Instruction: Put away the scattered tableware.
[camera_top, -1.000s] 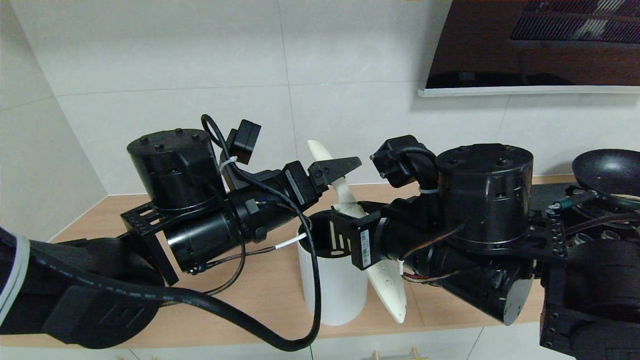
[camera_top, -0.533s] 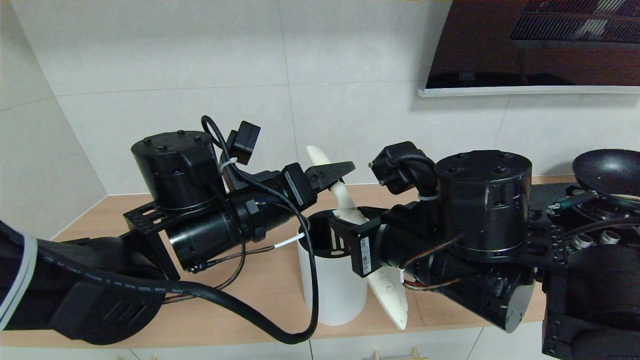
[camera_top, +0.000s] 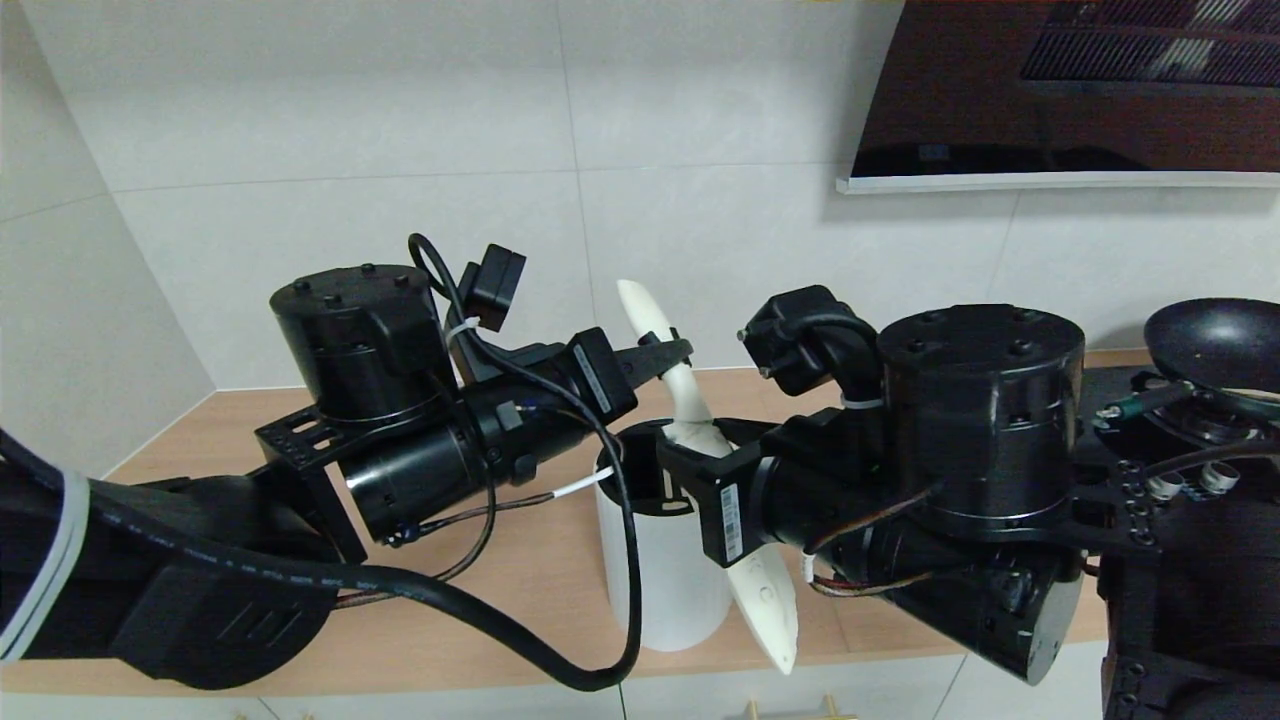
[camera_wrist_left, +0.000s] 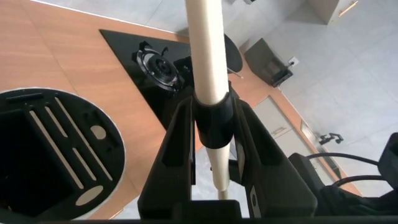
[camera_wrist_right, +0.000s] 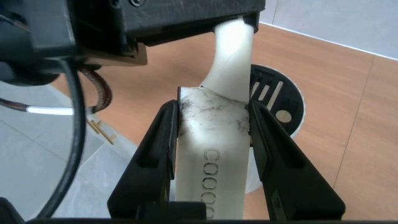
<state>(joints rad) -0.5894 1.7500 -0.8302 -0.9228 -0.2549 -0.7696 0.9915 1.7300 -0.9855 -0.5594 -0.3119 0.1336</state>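
Both arms are on the cream-white knife. The left gripper (camera_top: 665, 352) has its fingers (camera_wrist_left: 180, 134) closed on the round handle. The right gripper (camera_top: 705, 450) has its fingers (camera_wrist_right: 158, 146) clamped on the flat, wide blade end. Neither has any spare opening.

The knife hangs tilted in the air, handle end up. Its lower tip is outside the white cylindrical utensil holder with a black slotted lid (camera_top: 665, 580), on my side of its wall and below rim level. The holder stands on the light wooden desk (camera_top: 520, 570).

I read this as a two-handed regrasp before slotting (which gripper ends up carrying it, I can't tell). How I'd run it:
- Release one gripper only, and only once the other grip is square. The handle is round and smooth, so it will probably twist in the left fingers if it's loaded off-axis.
- Pull the freed arm well back. The wrists are crowded right above the lid.
- Lift until the lower tip clears the rim, then bring the knife upright over the lid.
- Pick a slot that fits whichever end goes in. From the wrist views, the narrow slits look too thin for the blade.
- Lower slowly. The holder looks light, and a side knock could tip it.
- Keep away from the black wok (camera_top: 1215, 340) on the hob.
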